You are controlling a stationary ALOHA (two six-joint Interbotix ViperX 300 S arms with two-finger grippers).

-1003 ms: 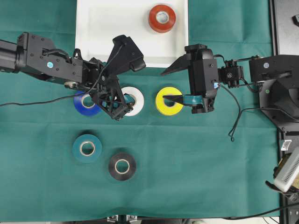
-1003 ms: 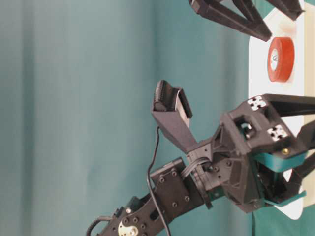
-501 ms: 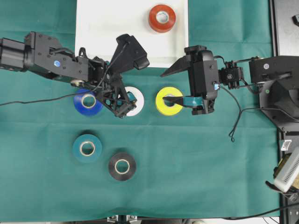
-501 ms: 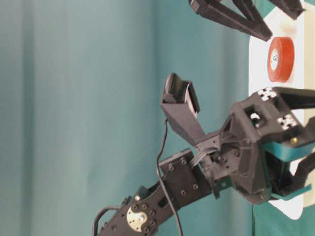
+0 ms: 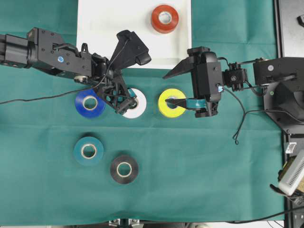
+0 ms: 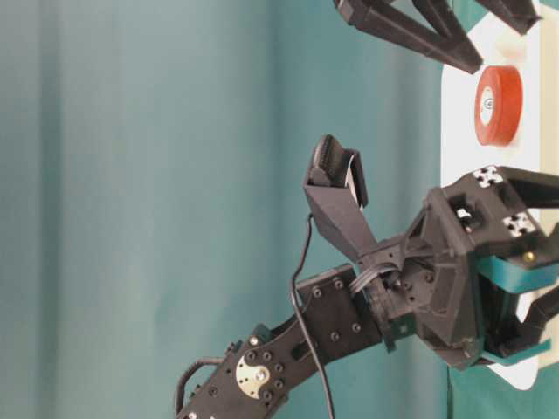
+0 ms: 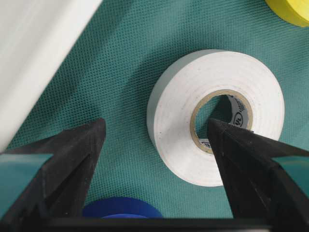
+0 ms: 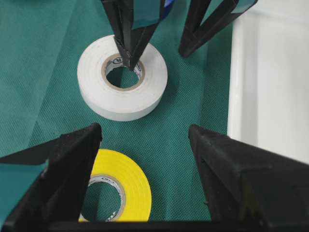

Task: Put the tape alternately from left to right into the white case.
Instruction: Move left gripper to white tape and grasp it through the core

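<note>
Green cloth covers your table, with the white case (image 5: 95, 28) at twelve o'clock holding only the red-orange roll (image 5: 165, 18). Over the last second your left gripper (image 5: 124, 102) has slid off the blue roll (image 5: 90, 103) toward three o'clock and now straddles the white roll (image 5: 134, 103): one finger hangs over its core, the other stands outside its wall on the case side, jaws half open, gripping nothing yet. That likely makes white the next roll in. Your right gripper (image 5: 181, 83) waits spread wide and empty, one finger over the yellow roll (image 5: 172, 102). Teal (image 5: 88, 150) and black (image 5: 124, 168) lie at seven o'clock.
</note>
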